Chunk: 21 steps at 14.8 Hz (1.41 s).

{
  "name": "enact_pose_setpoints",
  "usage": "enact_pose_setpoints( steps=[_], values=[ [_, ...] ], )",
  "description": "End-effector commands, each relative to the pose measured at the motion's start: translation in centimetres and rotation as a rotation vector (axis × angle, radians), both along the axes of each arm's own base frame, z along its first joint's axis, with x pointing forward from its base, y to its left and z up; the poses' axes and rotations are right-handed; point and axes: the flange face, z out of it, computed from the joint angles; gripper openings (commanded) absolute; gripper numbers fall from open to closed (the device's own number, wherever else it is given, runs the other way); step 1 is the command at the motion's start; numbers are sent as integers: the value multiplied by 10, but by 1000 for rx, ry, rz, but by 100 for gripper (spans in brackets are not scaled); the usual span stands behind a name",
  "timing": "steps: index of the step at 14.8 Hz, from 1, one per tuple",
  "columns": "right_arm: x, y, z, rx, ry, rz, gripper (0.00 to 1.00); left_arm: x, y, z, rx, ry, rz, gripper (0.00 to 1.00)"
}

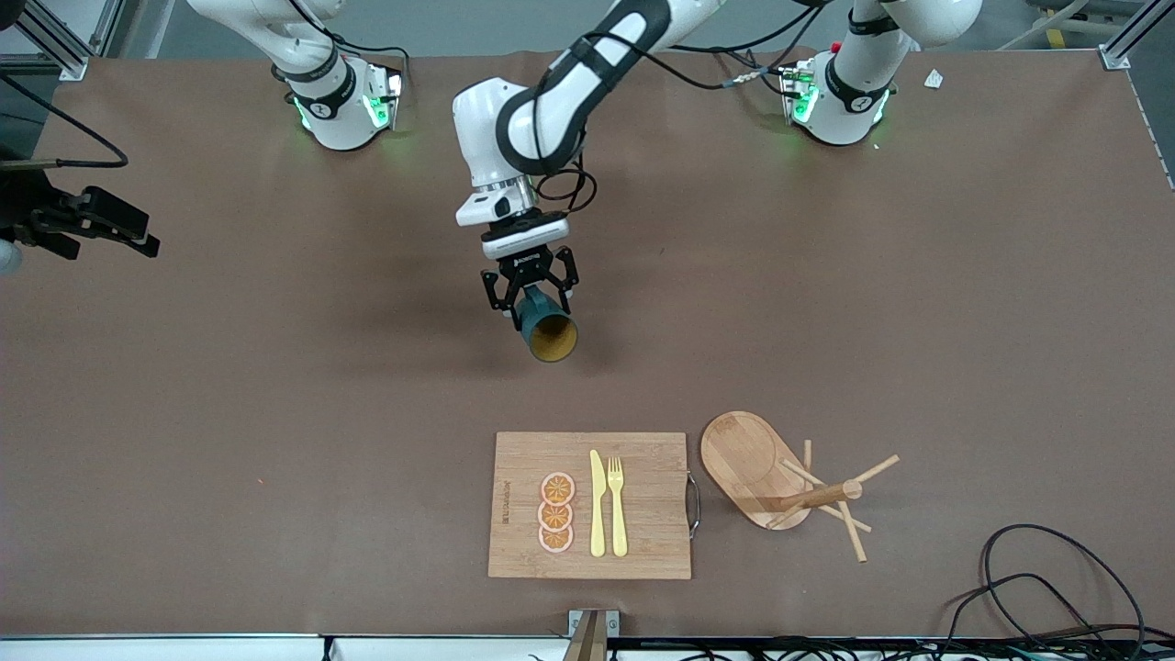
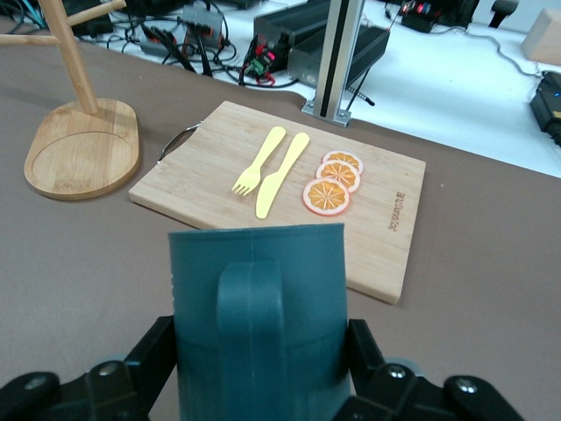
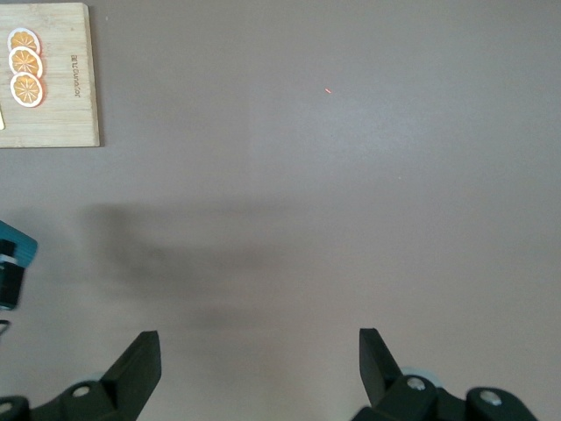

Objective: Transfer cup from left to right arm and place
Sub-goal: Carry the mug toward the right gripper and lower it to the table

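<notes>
The cup (image 1: 546,326) is a dark teal mug with a yellowish-brown inside. It hangs in the air over the middle of the table, tilted so its mouth faces the front camera. My left gripper (image 1: 531,294) is shut on it from above. In the left wrist view the cup (image 2: 259,307) fills the space between the black fingers (image 2: 153,351), handle toward the camera. My right gripper (image 1: 142,234) waits open at the right arm's end of the table. Its fingers (image 3: 140,360) stand wide apart over bare table, and a sliver of the cup (image 3: 16,250) shows at that view's edge.
A bamboo cutting board (image 1: 652,514) near the front edge carries a yellow knife (image 1: 598,503), a yellow fork (image 1: 617,505) and three orange slices (image 1: 556,512). Beside it, toward the left arm's end, stands an oval wooden tray (image 1: 739,454) with a pegged mug tree (image 1: 822,496). Cables (image 1: 1056,588) lie at the front corner.
</notes>
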Motion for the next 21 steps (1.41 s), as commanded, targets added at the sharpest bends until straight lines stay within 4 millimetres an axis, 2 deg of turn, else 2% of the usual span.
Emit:
enact_pose_setpoints(
  steps=[1,4,6,11,13,17,18,20,21],
  values=[
    [-2,0,2,3,4,-5,100,-27,-17,-27,45,-116,8,45],
    [-2,-4,1,2,8,-11,100,-50,-18,-57,144,-180,-6,45],
    [-2,-5,0,2,10,-13,100,-59,-13,-88,176,-229,1,45],
    [-1,-5,0,0,7,-11,100,-68,-4,-131,174,-365,5,46],
    [-1,-4,0,0,4,-10,100,-69,3,-155,187,-404,-9,46],
    [-1,-3,-1,-1,10,-5,100,-67,8,-168,226,-447,-46,50],
    [0,-3,-3,-1,14,1,100,-67,8,-169,230,-451,-51,58],
    [1,0,-7,-1,22,7,100,-71,7,-171,230,-448,-59,90],
    [1,0,-9,-1,26,6,100,-77,6,-173,232,-437,-67,100]
  ],
)
